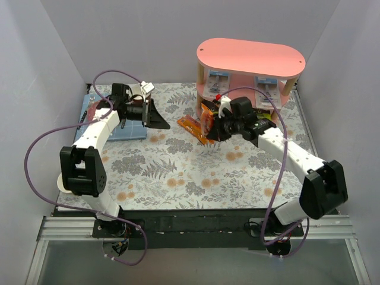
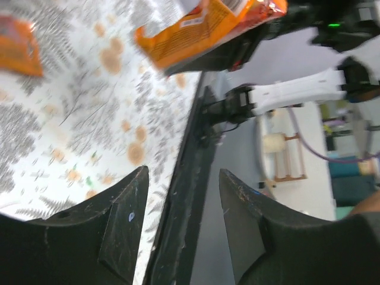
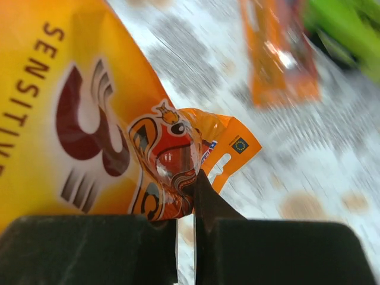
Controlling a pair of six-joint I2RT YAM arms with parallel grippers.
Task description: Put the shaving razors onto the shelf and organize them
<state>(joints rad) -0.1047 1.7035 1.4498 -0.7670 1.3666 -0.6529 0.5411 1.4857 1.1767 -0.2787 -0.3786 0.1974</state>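
Beside oblong pink shelf (image 1: 251,56), right pincer (image 3: 186,199) grips glossy orange pack (image 3: 77,119).

The top camera sits above and behind the left arm (image 1: 98,130) and right arm (image 1: 285,148). It faces the far wall and looks down on the whole worktop (image 1: 178,172), with the shelf (image 1: 249,56) at far right. The left wrist camera hangs well above the worktop, rolled sideways, looking past the left claw (image 2: 183,178) across to the right arm. The right wrist camera sits very close behind the right claw (image 3: 185,196), so the held pack (image 3: 71,107) fills its left half. All 3 views share that held pack and the loose pack (image 3: 279,53) lying beyond it.
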